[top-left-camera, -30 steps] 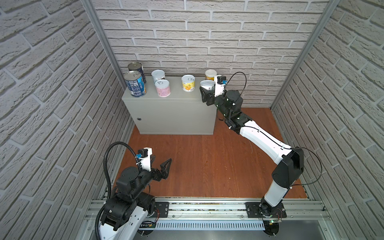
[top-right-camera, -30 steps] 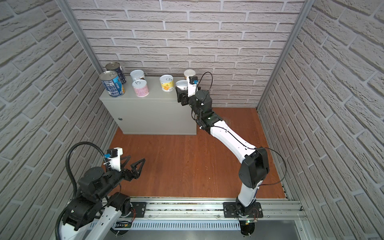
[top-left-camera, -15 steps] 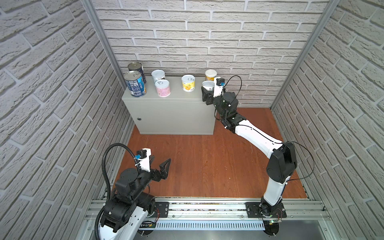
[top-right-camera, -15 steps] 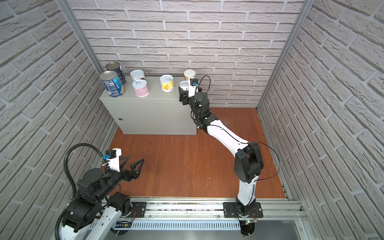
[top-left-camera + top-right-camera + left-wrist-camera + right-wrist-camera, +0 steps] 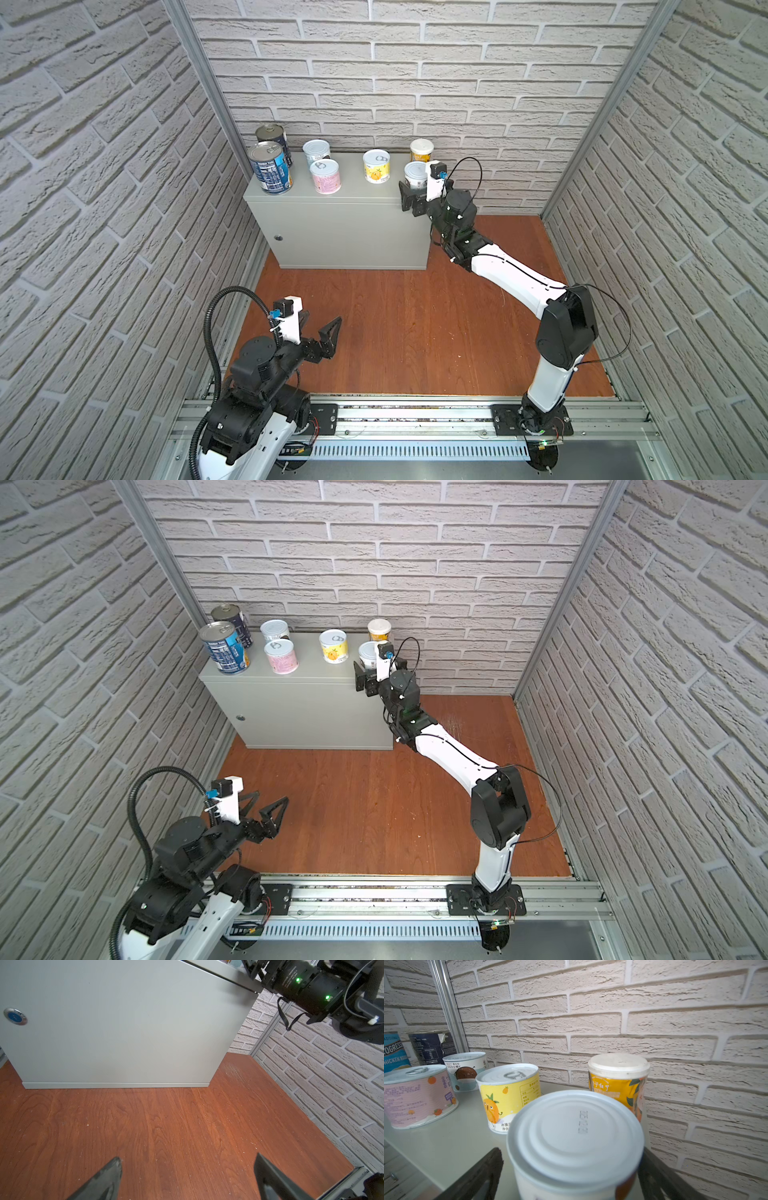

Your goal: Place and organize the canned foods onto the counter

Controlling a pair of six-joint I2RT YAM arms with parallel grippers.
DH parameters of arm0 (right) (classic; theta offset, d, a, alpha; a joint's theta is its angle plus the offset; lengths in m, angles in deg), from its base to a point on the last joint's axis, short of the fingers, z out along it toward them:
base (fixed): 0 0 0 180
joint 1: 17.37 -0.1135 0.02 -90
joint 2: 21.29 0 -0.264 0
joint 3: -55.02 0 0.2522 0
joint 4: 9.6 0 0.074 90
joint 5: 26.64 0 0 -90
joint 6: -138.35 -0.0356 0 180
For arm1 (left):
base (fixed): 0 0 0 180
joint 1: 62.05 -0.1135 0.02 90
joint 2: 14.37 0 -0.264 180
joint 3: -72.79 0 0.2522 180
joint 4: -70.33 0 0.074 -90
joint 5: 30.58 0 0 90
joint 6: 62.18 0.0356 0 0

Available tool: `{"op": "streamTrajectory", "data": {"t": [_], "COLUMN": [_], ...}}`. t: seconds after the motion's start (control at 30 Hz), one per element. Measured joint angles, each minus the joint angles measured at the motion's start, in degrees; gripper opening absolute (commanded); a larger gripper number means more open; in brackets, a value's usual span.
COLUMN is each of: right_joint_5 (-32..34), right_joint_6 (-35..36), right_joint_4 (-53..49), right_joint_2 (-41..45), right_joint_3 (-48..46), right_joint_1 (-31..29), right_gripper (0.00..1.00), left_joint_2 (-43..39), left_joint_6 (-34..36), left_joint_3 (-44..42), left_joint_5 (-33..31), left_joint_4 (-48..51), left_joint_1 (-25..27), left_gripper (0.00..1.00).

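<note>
All seven cans stand upright on the counter, lids shut, contents unseen. The right claw gapes wide around the corner can, which it gripped a second ago. The left claw hangs wide over the floor.

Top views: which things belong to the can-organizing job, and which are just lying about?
Job: front blue can, rear blue can, pink can, white-label can, yellow can, orange can, plain-lidded can at the right gripper, grey counter.
Just there: wooden floor, brick walls, base rail.
</note>
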Motion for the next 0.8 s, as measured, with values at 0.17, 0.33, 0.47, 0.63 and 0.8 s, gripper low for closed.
{"op": "streamTrajectory", "data": {"t": [0.17, 0.33, 0.47, 0.63, 0.8], "right_joint_5": [1.33, 2.82, 4.42, 6.82, 10.71], "right_joint_6": [0.63, 1.75, 3.04, 4.72, 6.88], "right_joint_4": [-0.70, -1.18, -1.38, -1.95, -4.48], "right_joint_2": [2.73, 7.02, 10.95, 15.37, 22.43], "right_joint_3": [-3.65, -7.06, -9.31, -12.35, -19.74], "right_joint_1": [0.00, 0.02, 0.02, 0.13, 0.28], "right_gripper": [1.00, 1.00, 1.00, 1.00, 1.00], "left_joint_2": [0.00, 0.02, 0.24, 0.98, 1.33], "left_joint_6": [-0.02, -0.02, -0.02, -0.02, -0.02], "left_joint_3": [0.00, 0.00, 0.00, -0.02, -0.22], "left_joint_5": [0.02, 0.04, 0.04, 0.17, 0.39], "left_joint_4": [-0.02, 0.00, 0.00, 0.00, -0.04], "left_joint_1": [0.00, 0.00, 0.00, 0.00, 0.00], "left_gripper": [0.98, 0.98, 0.98, 0.98, 0.98]}}
